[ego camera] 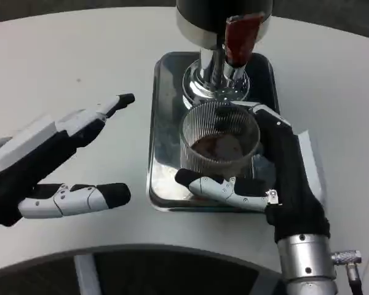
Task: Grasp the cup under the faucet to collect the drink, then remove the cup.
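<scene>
A clear ribbed cup (219, 140) with dark drink in its bottom stands over the front part of the shiny metal drip tray (167, 98). My right hand (277, 178) grips it from the right, thumb wrapped across its front low down. Behind it rises the chrome faucet (216, 77) with a red tap lever (240, 37). The cup sits in front of the spout, nearer to me. My left hand (52, 163) hovers over the white table to the left, fingers spread, holding nothing.
The dark body of the dispenser (221, 15) fills the top centre above the faucet. The white round table (80, 55) stretches to the left and right of the tray. Its front edge (141, 249) curves close below the tray.
</scene>
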